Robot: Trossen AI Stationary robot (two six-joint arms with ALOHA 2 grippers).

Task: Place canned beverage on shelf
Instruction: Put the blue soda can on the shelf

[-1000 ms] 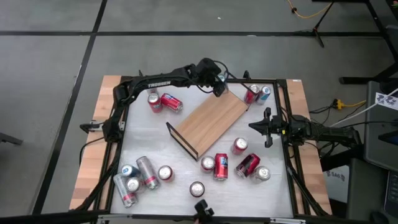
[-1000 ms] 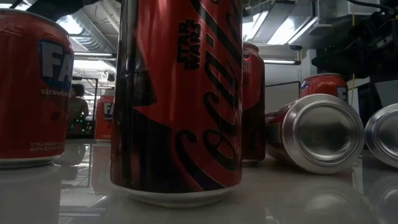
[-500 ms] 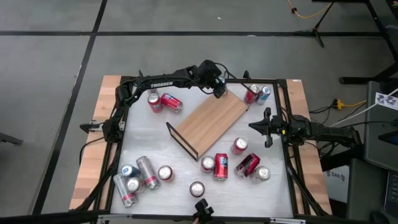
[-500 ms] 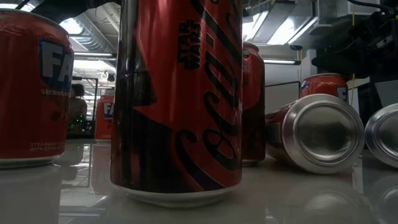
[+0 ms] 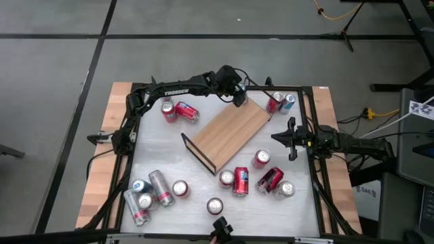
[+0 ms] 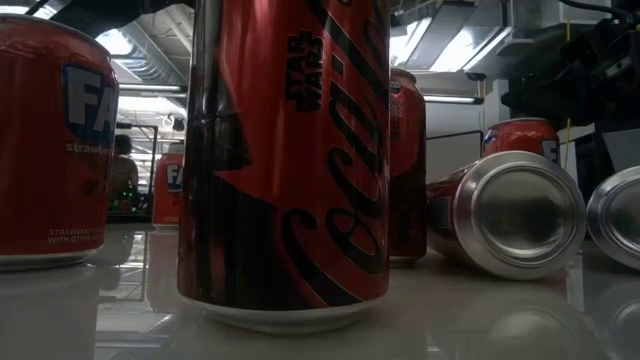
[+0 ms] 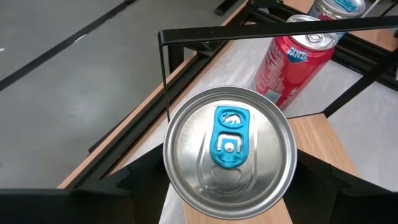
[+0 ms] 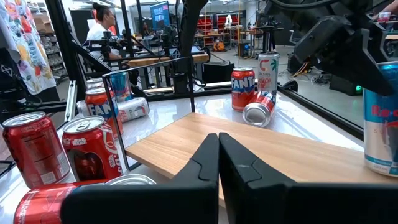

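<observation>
One silver-topped can (image 7: 229, 149) parked on the far corner of the shelf (image 5: 230, 127), left gripper (image 5: 237, 95) right over it, dark fingers (image 7: 106, 193) either side; can't tell if gripping or letting go. Right gripper (image 8: 218, 163) shut and empty, waiting near the shelf's other side. Loads of cans (image 5: 239, 180) left scattered on the white bench (image 5: 163, 146). Busy workshop beyond, grey floor.

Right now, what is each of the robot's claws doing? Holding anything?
Left gripper: around a blue-tabbed can standing on the shelf; grip or release cannot be told.
Right gripper: shut, holding nothing.
</observation>
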